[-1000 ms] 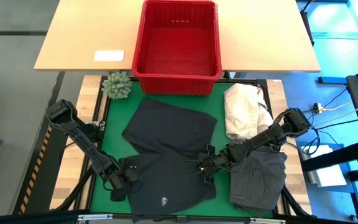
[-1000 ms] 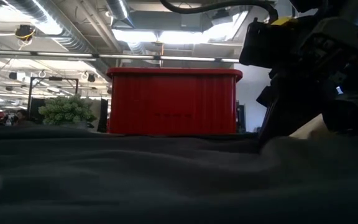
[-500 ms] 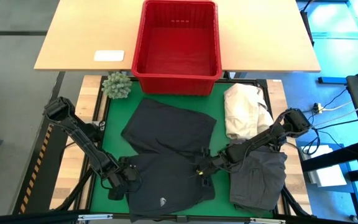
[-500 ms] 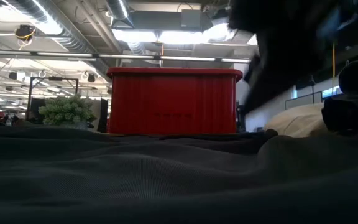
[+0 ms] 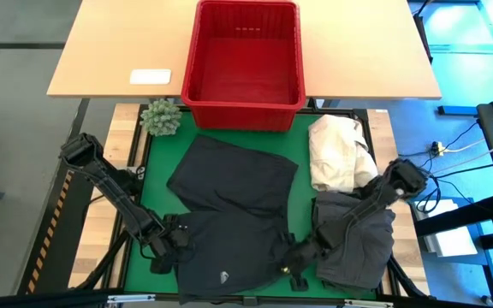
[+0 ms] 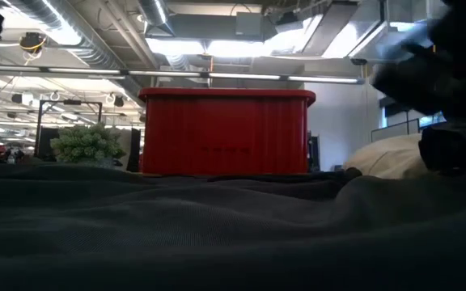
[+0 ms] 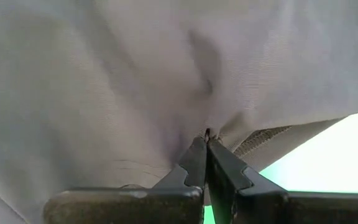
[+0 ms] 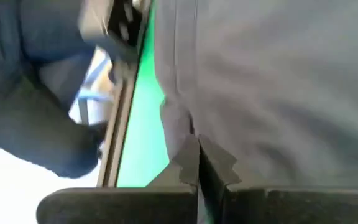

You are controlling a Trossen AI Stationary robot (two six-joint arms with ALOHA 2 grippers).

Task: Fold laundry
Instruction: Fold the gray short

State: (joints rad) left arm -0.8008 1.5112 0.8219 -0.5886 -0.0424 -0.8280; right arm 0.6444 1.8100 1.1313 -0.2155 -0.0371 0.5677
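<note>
A: Quick one. What's your laundry look like?

B: Dark shorts [image 5: 229, 205], charcoal-black, spread over the green mat [image 5: 157, 167] in the centre to lower centre of the high view. Upper half lies flat and angled, lower half is bunched near the bottom edge with a small pale logo on it. A second garment, grey [image 5: 358, 244], is crumpled at lower right. The cream cloth heap [image 5: 336, 152] sits just above that, right of centre.

A: And your grippers?

B: Left gripper [image 5: 176, 242] is at lower left, right on the left edge of the shorts. Its wrist view shows the fingers [image 7: 194, 165] pressed together with a pinch of cloth hem between the tips, so you've got the shorts clamped there. Right gripper [image 5: 291, 265] is low centre, at the right bottom edge of the shorts. Its fingers [image 8: 191, 158] are also closed tight, tips at the fabric edge next to the green.

A: Rest of the table?

B: Red basket [image 5: 197, 60] top centre, small green plant [image 5: 161, 117] left of it, white card [image 5: 150, 76] upper left on the wooden tabletop [image 5: 109, 51].
</note>
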